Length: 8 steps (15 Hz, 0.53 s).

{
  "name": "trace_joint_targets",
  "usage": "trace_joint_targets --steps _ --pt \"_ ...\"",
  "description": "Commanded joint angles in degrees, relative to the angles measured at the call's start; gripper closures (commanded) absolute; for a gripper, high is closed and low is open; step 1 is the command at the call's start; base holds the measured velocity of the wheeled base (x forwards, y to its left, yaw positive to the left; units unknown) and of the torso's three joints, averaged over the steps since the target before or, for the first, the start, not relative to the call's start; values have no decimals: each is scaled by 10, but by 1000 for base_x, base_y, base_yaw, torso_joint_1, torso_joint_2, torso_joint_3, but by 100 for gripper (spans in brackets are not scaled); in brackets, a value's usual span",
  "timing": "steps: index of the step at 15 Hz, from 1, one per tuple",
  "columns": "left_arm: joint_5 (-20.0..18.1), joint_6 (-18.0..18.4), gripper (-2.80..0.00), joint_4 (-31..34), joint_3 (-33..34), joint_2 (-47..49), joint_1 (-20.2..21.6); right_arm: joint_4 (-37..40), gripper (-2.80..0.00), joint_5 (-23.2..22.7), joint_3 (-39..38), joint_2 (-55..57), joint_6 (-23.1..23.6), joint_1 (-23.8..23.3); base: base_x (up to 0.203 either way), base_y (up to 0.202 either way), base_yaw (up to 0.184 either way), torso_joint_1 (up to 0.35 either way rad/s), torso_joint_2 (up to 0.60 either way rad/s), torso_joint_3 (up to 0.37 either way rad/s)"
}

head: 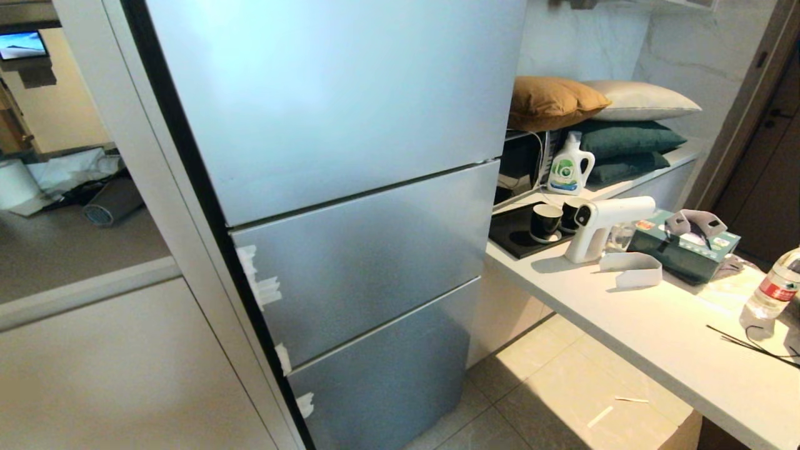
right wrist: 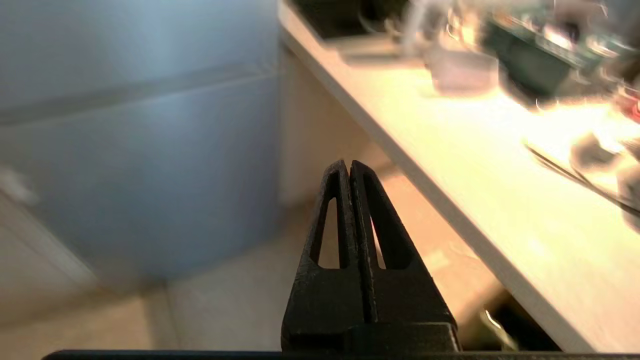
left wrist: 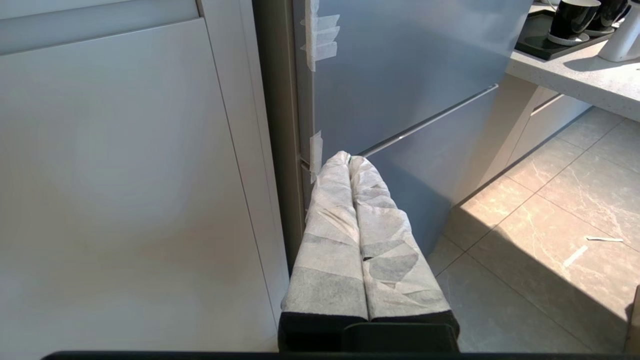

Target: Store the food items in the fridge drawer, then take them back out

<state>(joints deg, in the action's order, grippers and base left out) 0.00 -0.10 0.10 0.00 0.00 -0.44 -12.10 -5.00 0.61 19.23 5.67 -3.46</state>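
The tall silver-blue fridge (head: 350,187) fills the middle of the head view with all three panels closed, so the fridge drawer is hidden. The food items are out of view. Neither arm shows in the head view. In the left wrist view my left gripper (left wrist: 349,156) is shut, its white-wrapped fingers pressed together and empty, low beside the fridge's left edge (left wrist: 307,150). In the right wrist view my right gripper (right wrist: 348,162) is shut and empty, its black fingertips touching. It hangs over the floor between the fridge's lower panel (right wrist: 135,165) and the white counter (right wrist: 450,165).
The counter (head: 625,312) to the right of the fridge carries a black tray with cups (head: 547,222), a white spray gun (head: 600,225), a detergent bottle (head: 569,165), a tissue box (head: 684,250) and a water bottle (head: 772,287). Beige cabinet doors (head: 112,369) stand left. Tiled floor (head: 562,400) lies below.
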Motion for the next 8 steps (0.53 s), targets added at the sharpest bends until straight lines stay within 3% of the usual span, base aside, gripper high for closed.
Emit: trace_joint_targets --steps 1,4,8 --pt "0 -1 0 0 0 1 0 31 0 -2 -21 -38 4 -3 0 0 0 0 0 0" --pt "0 0 0 0 0 1 0 41 0 6 -20 -84 3 34 0 0 0 0 0 0" --pt "-1 -1 0 -1 0 1 0 65 0 27 -22 -198 0 34 0 0 0 0 0 0"
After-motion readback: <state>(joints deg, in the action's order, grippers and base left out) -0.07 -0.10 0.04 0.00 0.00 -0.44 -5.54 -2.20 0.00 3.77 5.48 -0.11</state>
